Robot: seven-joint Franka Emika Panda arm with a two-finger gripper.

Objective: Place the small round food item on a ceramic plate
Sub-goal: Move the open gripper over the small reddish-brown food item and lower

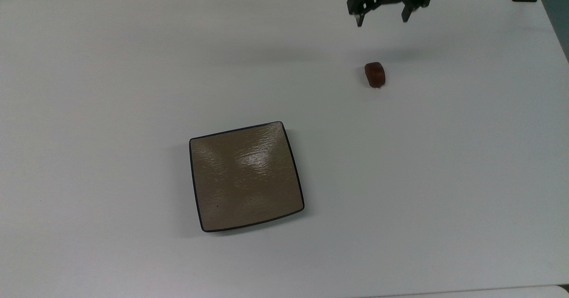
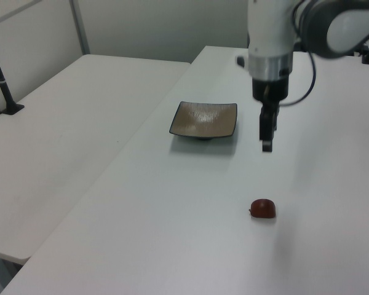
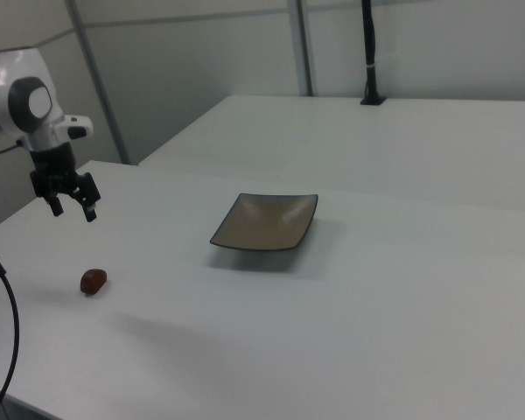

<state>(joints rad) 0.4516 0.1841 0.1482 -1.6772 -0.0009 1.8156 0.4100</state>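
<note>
White table, small round food item upper right, gripper above, jaws spread, empty; may roll if nudged off-centre

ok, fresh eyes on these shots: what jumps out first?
The square tan ceramic plate with its black rim, alone mid-table. Then the small round food item, a dark reddish lump toward the top view's upper right, apart from the plate. The gripper hangs open above the table, just beyond the lump.

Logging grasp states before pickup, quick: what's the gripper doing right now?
Gripper: open, holding nothing, above the table, apart from the small round food item.
</note>
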